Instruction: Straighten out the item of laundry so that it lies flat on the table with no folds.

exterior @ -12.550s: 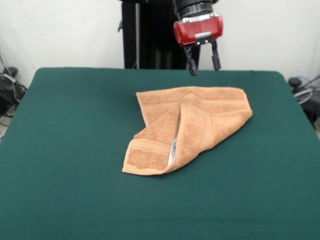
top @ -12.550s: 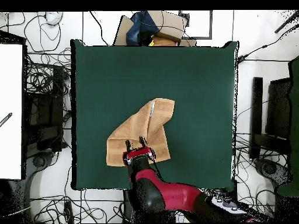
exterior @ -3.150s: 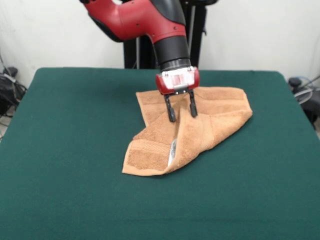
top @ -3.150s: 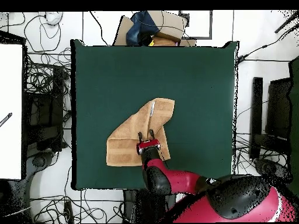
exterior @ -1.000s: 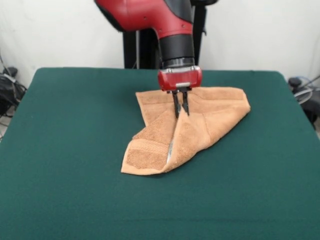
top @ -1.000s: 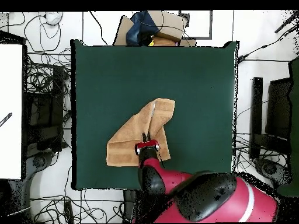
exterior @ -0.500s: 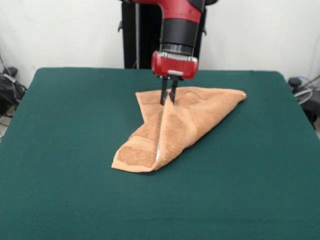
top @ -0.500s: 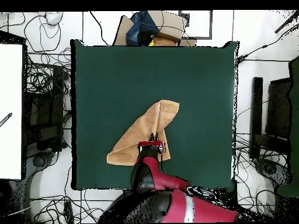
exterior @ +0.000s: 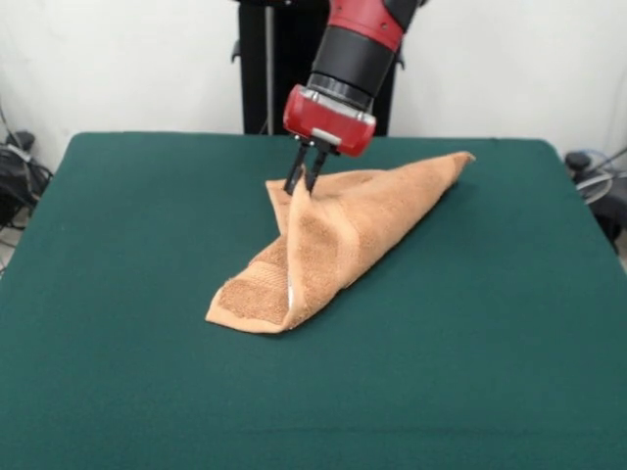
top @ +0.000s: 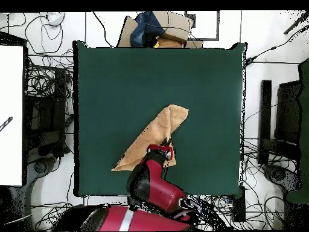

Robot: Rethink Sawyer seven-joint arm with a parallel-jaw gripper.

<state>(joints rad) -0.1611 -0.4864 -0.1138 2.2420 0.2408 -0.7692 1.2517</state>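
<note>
We see the red-and-black arm coming down from twelve o'clock in the front view, its tool [exterior: 301, 186] pinched tight on a raised fold of the tan terry towel [exterior: 333, 240], both dark fingers pressed together with cloth between them. The towel is lifted into a ridge at the grip and drapes away from it in a long, narrow wedge: one pointed corner reaches toward two o'clock near the far edge of the tabletop [exterior: 127, 372], and the broader end with its woven band lies toward seven o'clock, resting on the felt. A sliver of white label shows along the folded edge near that lower end. The towel is clearly doubled over, not flat.

From overhead, the towel [top: 158, 134] sits a little below the middle of the tabletop [top: 108, 78], slanting from one o'clock down to seven o'clock, with the tool [top: 160, 147] at its lower right edge and the arm's bulk entering from six o'clock.

The dark green felt surface looks smooth and even. Around it we see a white floor strewn with black cables [top: 45, 90], a white panel [top: 12, 115] at nine o'clock, dark equipment [top: 279, 136] at three o'clock, and a cardboard box [top: 166, 27] with blue cloth beyond the twelve o'clock edge. In the front view a pale wall [exterior: 509, 69] stands behind the black pedestal [exterior: 269, 69].
</note>
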